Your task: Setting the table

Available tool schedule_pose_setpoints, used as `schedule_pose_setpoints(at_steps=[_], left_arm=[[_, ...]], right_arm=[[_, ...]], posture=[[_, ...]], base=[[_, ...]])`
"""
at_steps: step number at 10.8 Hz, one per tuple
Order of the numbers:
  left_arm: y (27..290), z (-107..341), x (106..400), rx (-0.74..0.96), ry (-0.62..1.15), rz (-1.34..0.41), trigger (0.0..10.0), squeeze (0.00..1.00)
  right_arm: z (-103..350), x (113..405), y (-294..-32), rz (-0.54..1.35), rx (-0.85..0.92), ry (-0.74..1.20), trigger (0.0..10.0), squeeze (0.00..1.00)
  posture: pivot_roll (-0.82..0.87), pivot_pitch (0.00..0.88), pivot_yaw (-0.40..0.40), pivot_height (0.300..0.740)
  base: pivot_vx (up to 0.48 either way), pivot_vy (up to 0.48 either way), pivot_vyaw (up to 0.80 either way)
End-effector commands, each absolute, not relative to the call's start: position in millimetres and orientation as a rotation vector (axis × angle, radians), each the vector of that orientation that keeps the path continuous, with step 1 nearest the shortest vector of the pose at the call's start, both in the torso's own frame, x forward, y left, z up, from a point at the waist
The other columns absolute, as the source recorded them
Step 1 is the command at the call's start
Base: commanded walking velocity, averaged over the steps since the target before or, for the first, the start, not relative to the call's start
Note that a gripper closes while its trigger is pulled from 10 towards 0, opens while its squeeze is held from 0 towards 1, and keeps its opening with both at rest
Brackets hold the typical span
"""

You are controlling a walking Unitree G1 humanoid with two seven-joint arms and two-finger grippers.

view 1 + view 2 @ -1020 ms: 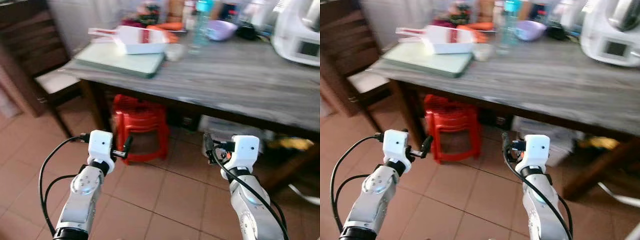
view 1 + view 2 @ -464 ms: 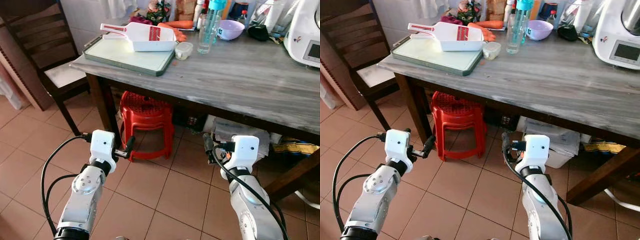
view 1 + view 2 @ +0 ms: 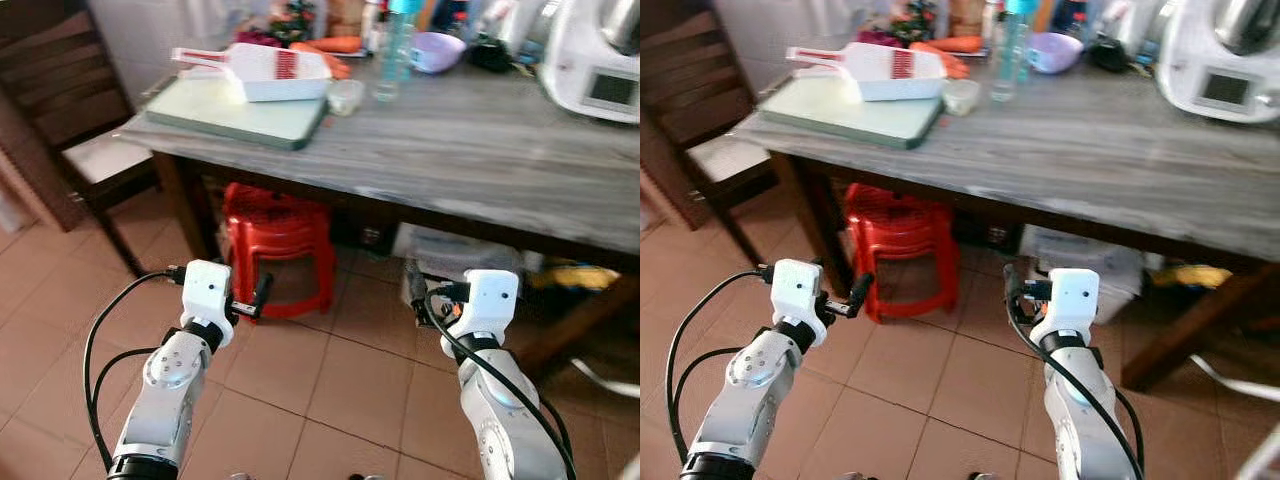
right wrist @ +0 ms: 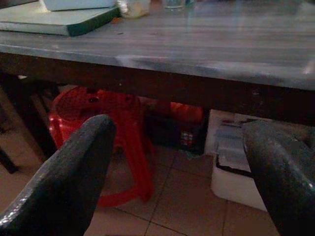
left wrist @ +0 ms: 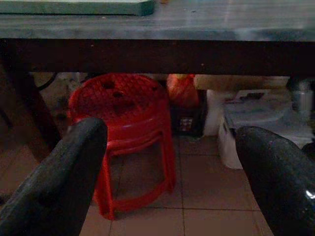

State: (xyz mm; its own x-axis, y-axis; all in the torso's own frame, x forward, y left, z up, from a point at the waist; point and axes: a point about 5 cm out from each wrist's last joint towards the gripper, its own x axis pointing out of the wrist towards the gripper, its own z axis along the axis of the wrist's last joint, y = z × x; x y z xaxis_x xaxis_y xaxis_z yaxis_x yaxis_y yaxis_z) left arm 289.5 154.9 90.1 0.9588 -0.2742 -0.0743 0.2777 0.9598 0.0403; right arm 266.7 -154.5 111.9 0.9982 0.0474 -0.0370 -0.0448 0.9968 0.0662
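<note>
Both tools, left [image 3: 262, 291] and right [image 3: 414, 290], gape empty (facing the table [image 3: 480, 150] edge-on).

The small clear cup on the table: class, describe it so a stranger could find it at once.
Start at the grey wooden table and go to its far left end, where a green cutting board lies. Just off the board's right edge, to the left of the tall clear bottle, stands the small clear cup. It is the lowest and squattest container there, pale and see-through.
</note>
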Motion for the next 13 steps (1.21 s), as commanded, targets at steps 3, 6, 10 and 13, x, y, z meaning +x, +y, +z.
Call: schedule_pose_setpoints(at_steps=[3, 6, 10, 13], left_arm=[[153.3, 92.7, 288.8, 0.048, 0.063, -0.289, 10.0, 0.0], [153.3, 92.8, 289.0, 0.048, 0.063, -0.29, 10.0, 0.0], [153.6, 92.6, 289.9, 0.052, 0.064, -0.292, 10.0, 0.0], [154.1, 92.6, 289.8, 0.054, 0.064, -0.29, 10.0, 0.0]], right_arm=[[110.7, 266.9, -155.7, 0.036, 0.07, 0.047, 10.0, 0.0], [111.2, 266.9, -155.1, 0.038, 0.068, 0.045, 10.0, 0.0], [111.4, 268.1, -154.7, 0.045, 0.065, 0.046, 10.0, 0.0], [111.1, 269.0, -154.9, 0.051, 0.064, 0.045, 10.0, 0.0]], posture=[[0.1, 0.098, -0.013, 0.74], [0.1, 0.098, -0.013, 0.74], [0.1, 0.092, -0.014, 0.74], [0.1, 0.09, -0.016, 0.74]], base=[[0.0, -0.166, -0.44], [0.0, -0.252, 0.0], [0.0, -0.262, -0.6], [0.0, -0.265, -0.19]])
